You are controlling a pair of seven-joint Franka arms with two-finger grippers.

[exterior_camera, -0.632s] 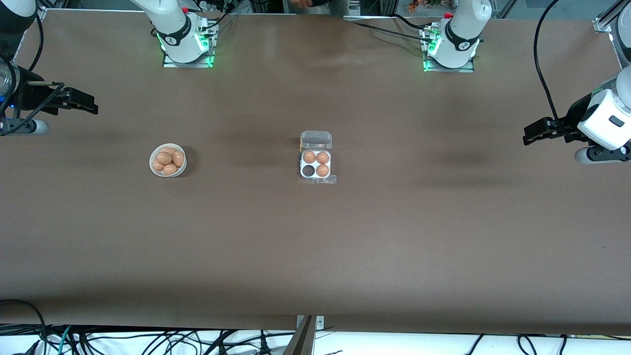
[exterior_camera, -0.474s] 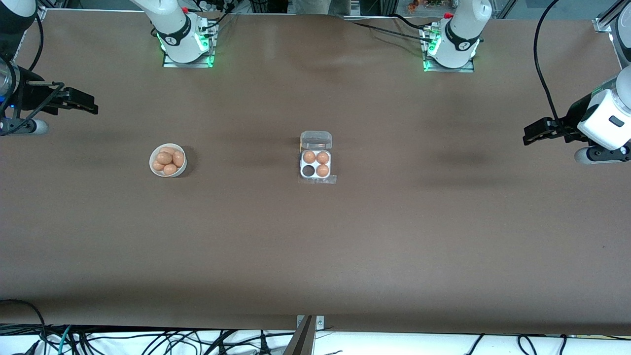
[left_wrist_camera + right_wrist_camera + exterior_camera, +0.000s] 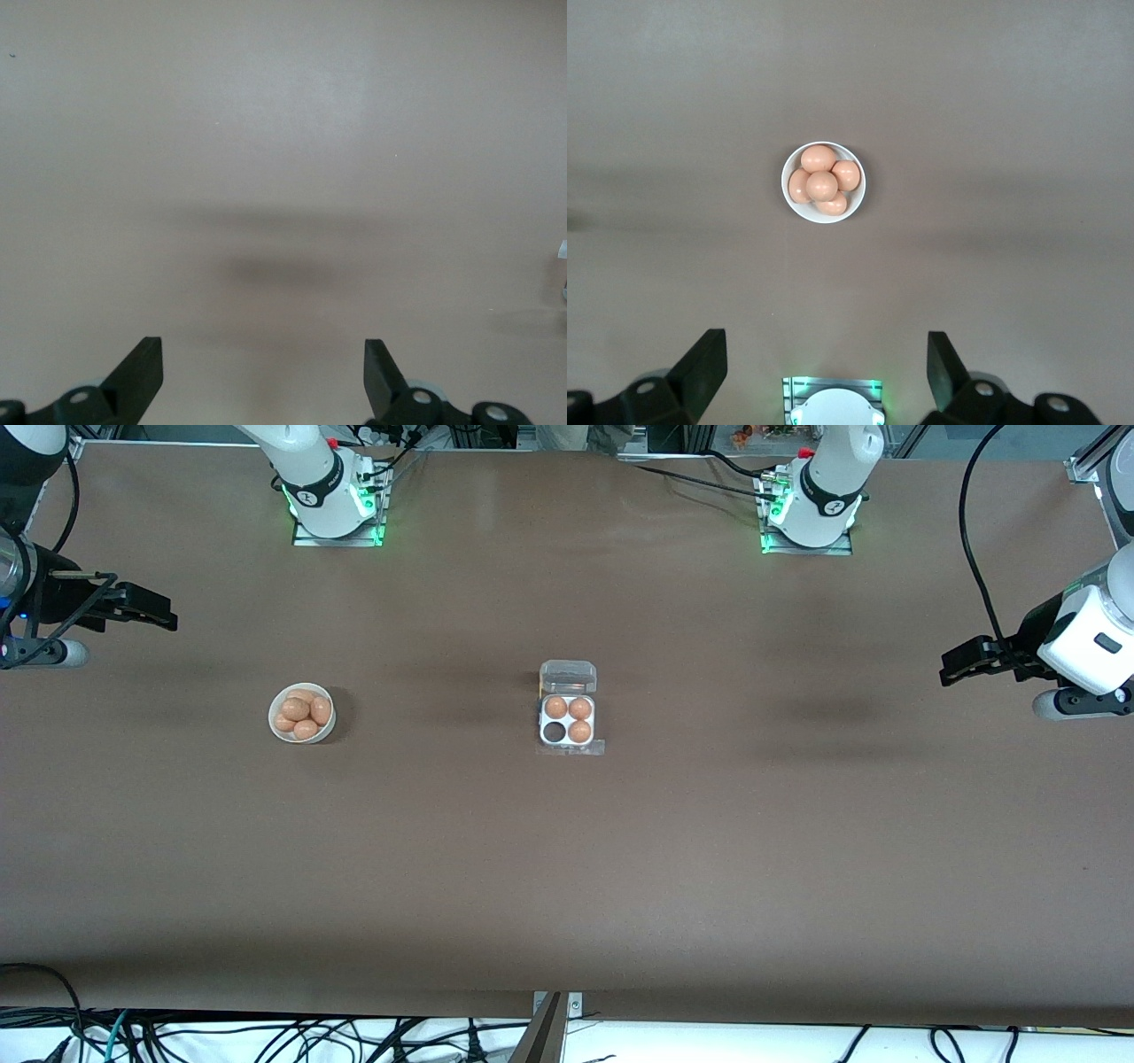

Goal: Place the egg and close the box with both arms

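Sitting mid-table, box (image 3: pixel 568 720) well apart from both open grippers.

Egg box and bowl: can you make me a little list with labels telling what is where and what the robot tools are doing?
egg box: middle of the table, clear lid open
eggs in box: three, one cell empty
bowl: white, toward the right arm's end, five eggs piled in it
left tool: open, empty, up over bare table at the left arm's end, waiting
right tool: open, empty, up over the right arm's end
egg placed: not yet
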